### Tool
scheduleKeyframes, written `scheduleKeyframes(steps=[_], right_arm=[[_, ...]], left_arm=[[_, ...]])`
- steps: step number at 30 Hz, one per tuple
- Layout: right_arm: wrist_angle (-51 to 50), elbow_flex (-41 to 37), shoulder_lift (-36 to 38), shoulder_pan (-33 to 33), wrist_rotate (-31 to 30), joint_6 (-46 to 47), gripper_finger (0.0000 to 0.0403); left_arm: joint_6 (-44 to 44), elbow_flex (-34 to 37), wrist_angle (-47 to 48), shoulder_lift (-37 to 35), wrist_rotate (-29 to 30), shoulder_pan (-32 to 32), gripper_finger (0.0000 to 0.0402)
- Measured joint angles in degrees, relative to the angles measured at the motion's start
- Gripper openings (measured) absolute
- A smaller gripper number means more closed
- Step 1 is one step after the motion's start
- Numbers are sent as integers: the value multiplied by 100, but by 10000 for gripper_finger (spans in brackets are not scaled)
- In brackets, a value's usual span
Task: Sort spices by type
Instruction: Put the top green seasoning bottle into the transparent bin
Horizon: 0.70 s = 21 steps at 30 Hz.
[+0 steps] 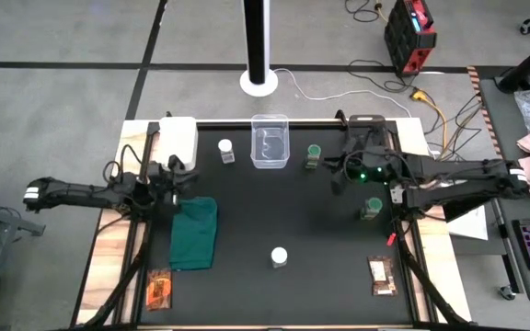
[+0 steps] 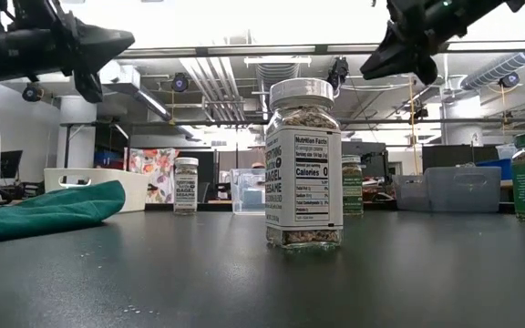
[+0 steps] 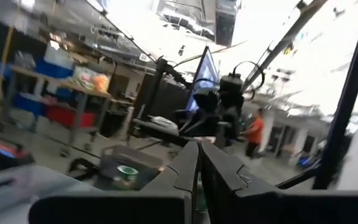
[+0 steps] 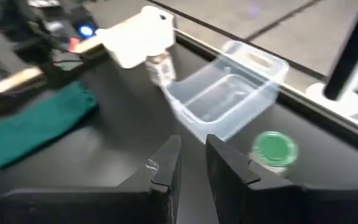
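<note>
Two white-lidded jars stand upright on the black mat, one at the far side (image 1: 225,150), one near the front (image 1: 279,257). Two green-lidded jars stand at the far right (image 1: 314,154) and the right (image 1: 372,208). Two orange-brown packets lie flat at the near left (image 1: 159,290) and near right (image 1: 382,274) corners. My left gripper (image 1: 180,176) hovers shut and empty above the mat's left side. My right gripper (image 4: 193,155) hangs above the mat just short of the far green-lidded jar (image 4: 273,149), its fingers a little apart with nothing between them.
A clear plastic box (image 1: 270,141) stands at the far middle, between the far white-lidded and green-lidded jars. A dark green cloth (image 1: 194,232) lies crumpled at the left. A white box (image 1: 178,138) sits at the far left corner. Bare mat lies in the middle.
</note>
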State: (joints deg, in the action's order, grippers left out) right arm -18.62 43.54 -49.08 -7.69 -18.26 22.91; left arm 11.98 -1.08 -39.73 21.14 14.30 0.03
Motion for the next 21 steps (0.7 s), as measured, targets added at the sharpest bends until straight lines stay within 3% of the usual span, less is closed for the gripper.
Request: scheduleKeyframes(steps=[7, 13, 17, 21], right_arm=[[-1164, 846, -623, -753, -127, 49, 76], [-1496, 1169, -1089, -1326, -127, -353, 89], [-1498, 1203, -1332, -1491, -127, -621, 96], [-1494, 1245, -1580, -1501, -124, -791, 100]], left_arm=[[-546, -335, 410, 224, 9, -2, 2], [-374, -1157, 911, 1200, -339, -72, 2], [-640, -1844, 2047, 1667, -96, -66, 2], [-657, -2698, 4071, 1981, 511, -63, 2]])
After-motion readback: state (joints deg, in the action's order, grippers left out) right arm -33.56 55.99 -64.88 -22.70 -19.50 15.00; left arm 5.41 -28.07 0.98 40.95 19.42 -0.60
